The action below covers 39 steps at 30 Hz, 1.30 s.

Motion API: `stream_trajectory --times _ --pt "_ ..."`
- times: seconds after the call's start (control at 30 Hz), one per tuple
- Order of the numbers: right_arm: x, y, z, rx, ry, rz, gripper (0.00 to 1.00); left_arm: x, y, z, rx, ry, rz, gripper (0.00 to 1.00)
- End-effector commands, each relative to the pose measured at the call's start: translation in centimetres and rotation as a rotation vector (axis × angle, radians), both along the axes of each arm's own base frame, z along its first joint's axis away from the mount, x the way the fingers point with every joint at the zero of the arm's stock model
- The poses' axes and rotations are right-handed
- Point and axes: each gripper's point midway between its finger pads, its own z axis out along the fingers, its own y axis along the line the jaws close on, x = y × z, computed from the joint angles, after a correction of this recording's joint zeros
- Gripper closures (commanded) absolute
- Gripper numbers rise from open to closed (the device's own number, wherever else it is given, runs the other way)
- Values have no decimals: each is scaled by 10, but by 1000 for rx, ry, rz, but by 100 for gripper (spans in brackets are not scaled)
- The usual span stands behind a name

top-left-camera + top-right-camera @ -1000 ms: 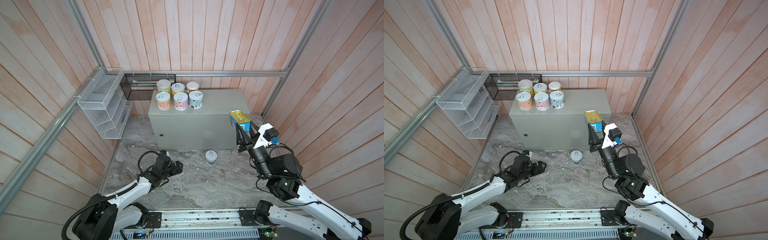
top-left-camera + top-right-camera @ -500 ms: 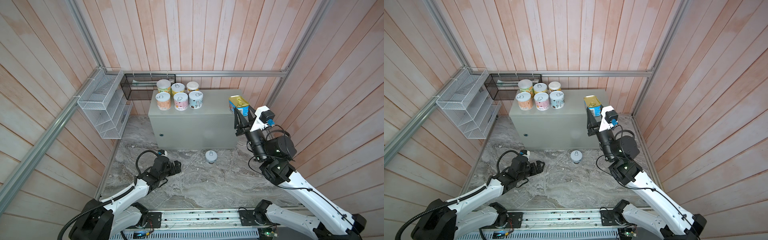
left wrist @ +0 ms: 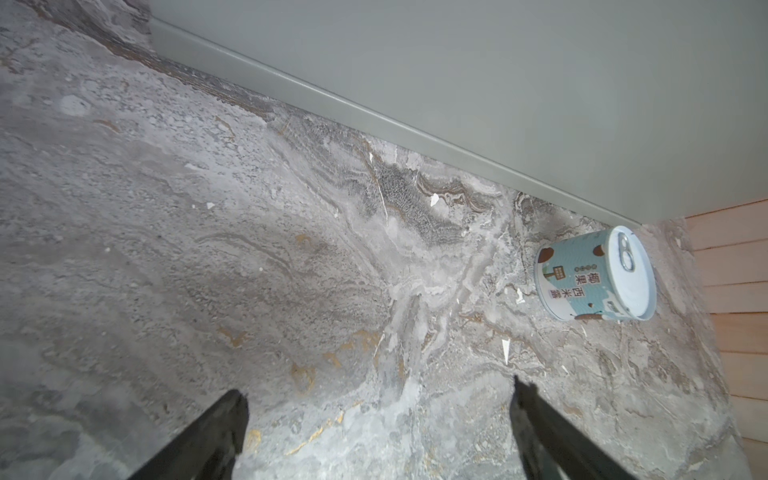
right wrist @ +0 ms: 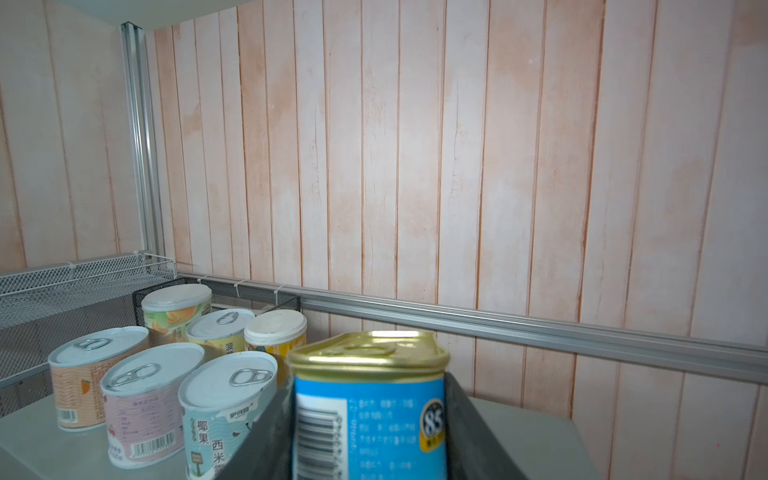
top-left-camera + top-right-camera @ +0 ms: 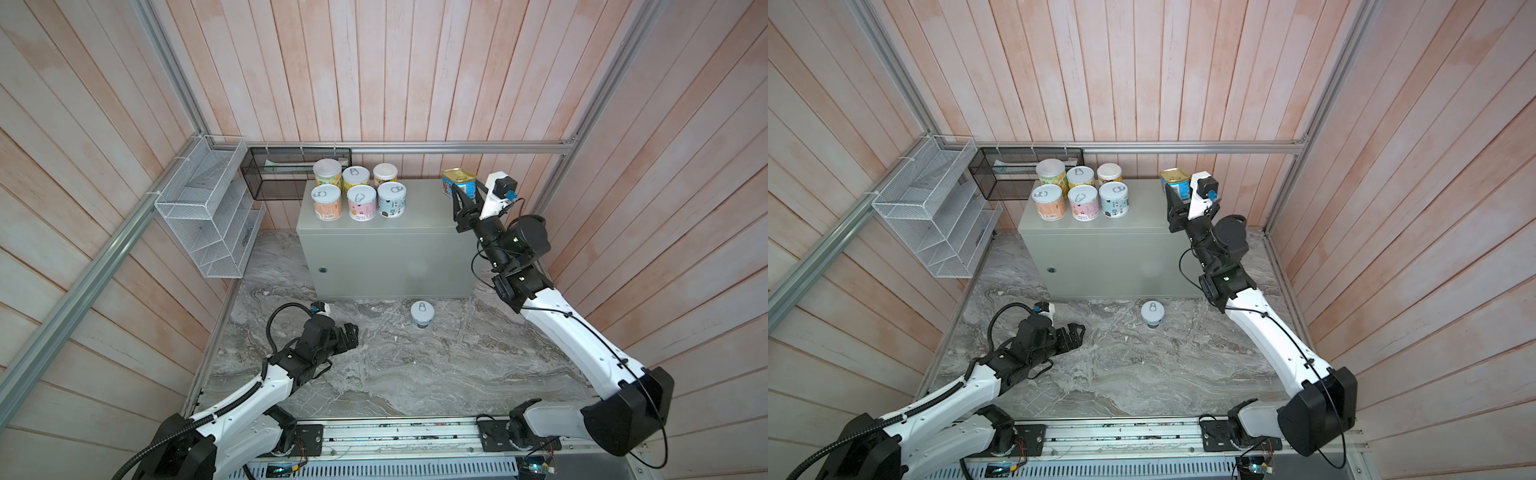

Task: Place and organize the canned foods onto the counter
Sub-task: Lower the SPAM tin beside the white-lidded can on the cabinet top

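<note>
Nearest you, your left claw (image 5: 353,334) (image 3: 378,395) hung low over the stone floor (image 5: 415,374), its jaws wide apart and holding nothing. Beyond it one lone can (image 5: 422,313) (image 3: 594,276) with a pale blue label stood upright on that floor, well apart from the claw and just in front of the bench (image 5: 386,253). Farther on, your right claw (image 5: 468,198) was clamped on the gold tin (image 5: 458,176) (image 4: 370,399), holding it upright over the right end of the bench top; you could not tell whether its base touched the metal. At the far left of the bench top, six round cans (image 5: 360,195) stood packed in two rows of three. Past them a black mesh basket (image 5: 286,174) and a white mesh rack (image 5: 208,216) hung on the walls.
</note>
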Motion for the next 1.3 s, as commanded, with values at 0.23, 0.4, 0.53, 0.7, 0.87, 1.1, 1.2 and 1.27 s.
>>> stream_trajectory --times 0.23,0.4,0.53,0.7,0.87,1.1,1.2,1.27 --pt "32 19 16 59 -98 106 56 -6 16 -6 47 12 44 0" --pt "57 33 -7 49 -58 119 56 -5 15 -7 52 18 43 0" --pt "71 52 -26 -3 -27 114 56 -4 14 -8 54 28 39 0" --pt "80 69 -44 -46 -8 106 54 -5 14 -10 49 31 44 0" --pt "91 76 -56 -34 24 111 53 -4 13 -7 45 24 41 0" --pt "106 81 -59 -35 44 85 42 -5 14 -6 53 23 33 0" --pt "99 82 -57 -34 35 113 21 -6 14 -6 52 20 35 0" --pt "90 77 -53 -29 17 108 16 -6 12 -6 49 14 20 0"
